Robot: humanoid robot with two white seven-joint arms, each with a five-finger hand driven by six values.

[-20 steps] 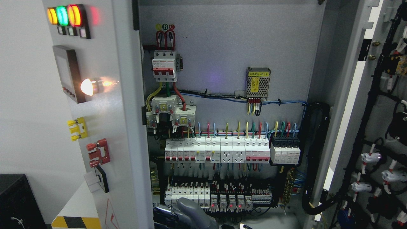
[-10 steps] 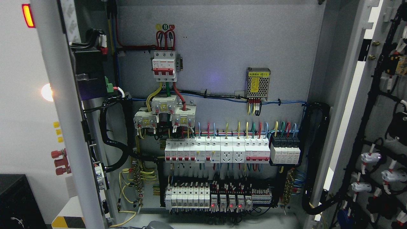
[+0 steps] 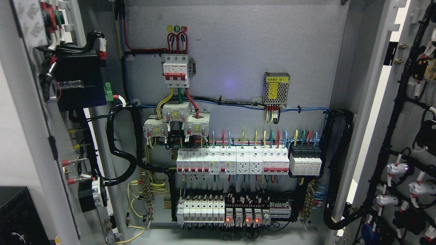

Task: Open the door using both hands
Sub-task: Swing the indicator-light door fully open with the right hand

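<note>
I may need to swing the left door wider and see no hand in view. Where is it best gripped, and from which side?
Probably grip the left door by its bare free vertical edge, coming from the front at mid height. It stands nearly edge-on, and its inner face carries the wiring bundle and red terminals, so keep off that side.

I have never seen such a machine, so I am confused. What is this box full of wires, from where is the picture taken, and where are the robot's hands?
The picture comes from a camera on the robot's head, looking into an open electrical cabinet. Both doors stand open: the left door and the right door show wiring on their inner sides. On the back panel sit rows of white switches and a small metal power box. Small red lights glow near the bottom. No robot hand is visible, so nothing is seen being held.
</note>
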